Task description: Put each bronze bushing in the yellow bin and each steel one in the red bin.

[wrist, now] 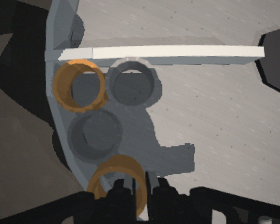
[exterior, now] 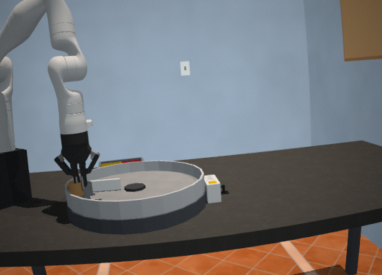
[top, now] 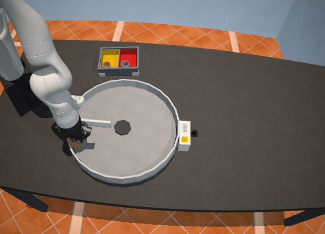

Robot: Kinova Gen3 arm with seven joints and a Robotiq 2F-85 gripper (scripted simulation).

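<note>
Fingers of the pincer point(top: 77, 140) point(exterior: 81, 182) point(wrist: 141, 189) partly hide a bronze bushing point(top: 75, 144) point(exterior: 74, 189) point(wrist: 132, 164), cut off low in the wrist view; they're clamped on its wall. It is held upright off the turntable, inside the rim, open end up. Near it are two grey bushings, one point(wrist: 76, 139) dim in shadow, one point(wrist: 110, 82) by the fence point(top: 97, 123) point(exterior: 106, 185) point(wrist: 176, 51), beside another bronze one point(wrist: 61, 87). The yellow bin point(top: 109, 56) point(exterior: 111, 164) and red bin point(top: 129, 56) point(exterior: 132, 160) peek over the rim.
</note>
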